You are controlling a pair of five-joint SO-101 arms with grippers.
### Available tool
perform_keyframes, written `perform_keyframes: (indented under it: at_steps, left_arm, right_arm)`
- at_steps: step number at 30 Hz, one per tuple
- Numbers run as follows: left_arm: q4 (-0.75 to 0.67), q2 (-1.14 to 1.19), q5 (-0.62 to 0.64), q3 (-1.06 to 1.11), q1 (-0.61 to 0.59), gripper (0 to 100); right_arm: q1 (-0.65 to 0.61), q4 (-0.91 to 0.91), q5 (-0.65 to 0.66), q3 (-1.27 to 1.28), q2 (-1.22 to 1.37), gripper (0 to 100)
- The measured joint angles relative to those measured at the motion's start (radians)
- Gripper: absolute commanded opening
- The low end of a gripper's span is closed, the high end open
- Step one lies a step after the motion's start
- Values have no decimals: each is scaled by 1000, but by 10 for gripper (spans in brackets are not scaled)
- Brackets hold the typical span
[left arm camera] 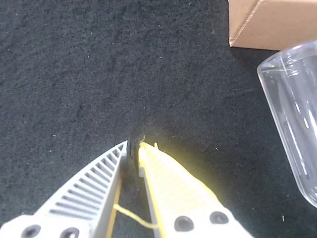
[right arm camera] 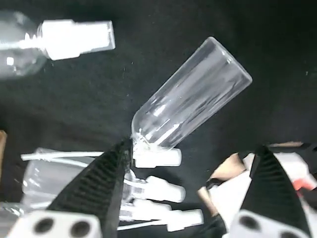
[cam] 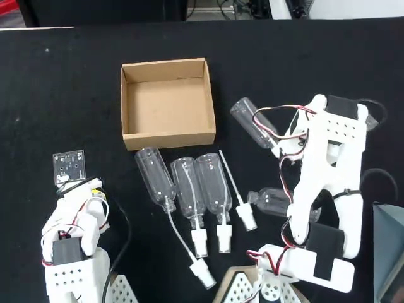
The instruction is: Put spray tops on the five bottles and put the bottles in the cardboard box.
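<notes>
Counter (cam: pixel 63 76) black. Cardboard box (cam: pixel 167 136) open-topped, at far centre. Right pincer (right arm camera: pixel 190 148) released, jaws wide apart, lying bottle (right arm camera: pixel 190 96) just beyond tips. Left pincer (left arm camera: pixel 132 148) clenched on nothing, low over counter. Three bottles (cam: pixel 189 183) lie side by side just before box. Loose spray top (cam: pixel 246 218) beside them.

Tool (left arm camera: pixel 132 147) tips together over black table (left arm camera: pixel 74 59), clear bottle (left arm camera: pixel 297 124), cardboard box (left arm camera: pixel 272 22) corner
</notes>
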Motion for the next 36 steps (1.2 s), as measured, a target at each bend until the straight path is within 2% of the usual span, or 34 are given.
perform_keyframes:
  at_steps: [23, 27, 32, 36]
  left_arm:
    - [0, 0, 0, 0, 0, 29]
    - [0, 0, 0, 0, 0, 29]
    - [0, 0, 0, 0, 0, 29]
    - [0, 0, 0, 0, 0, 29]
  right_arm:
    - [0, 0, 654, 25, 0, 319]
    - [0, 0, 812, 25, 0, 319]
    - [0, 0, 1074, 25, 0, 319]
    - [0, 0, 1204, 25, 0, 319]
